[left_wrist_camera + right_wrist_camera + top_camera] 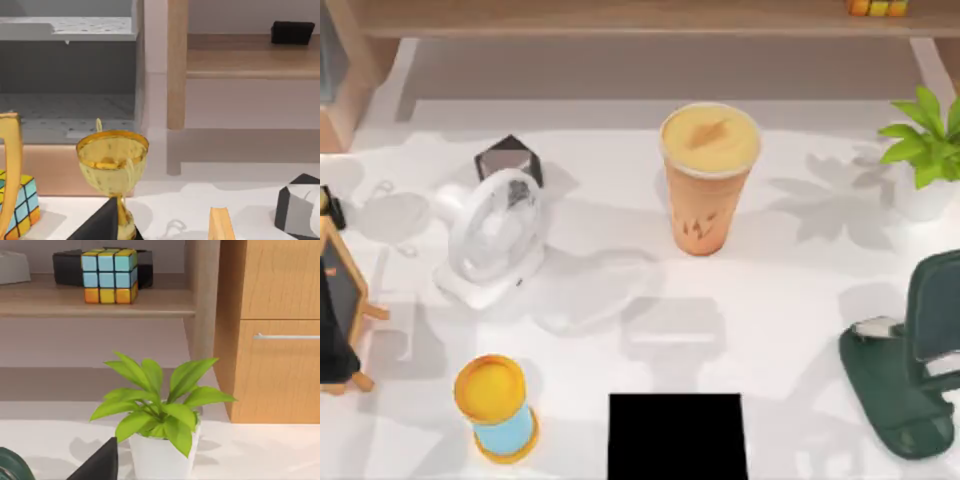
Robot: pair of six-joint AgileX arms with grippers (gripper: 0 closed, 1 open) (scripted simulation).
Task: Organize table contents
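The one tall orange drink cup with a yellowish top (708, 180) stands untouched at upper centre of the glossy white table (800, 300), so by the look of it nothing is organized yet. One white desk fan (492, 235) sits at left and one yellow-lidded blue jar (498, 408) at lower left. Whether either gripper's fingers are apart or together cannot be told.

A dark fingertip (100, 462) pokes in low, potted plant (162, 412) just beside it, colourful cube (109, 276) on the shelf (95, 302) well beyond.
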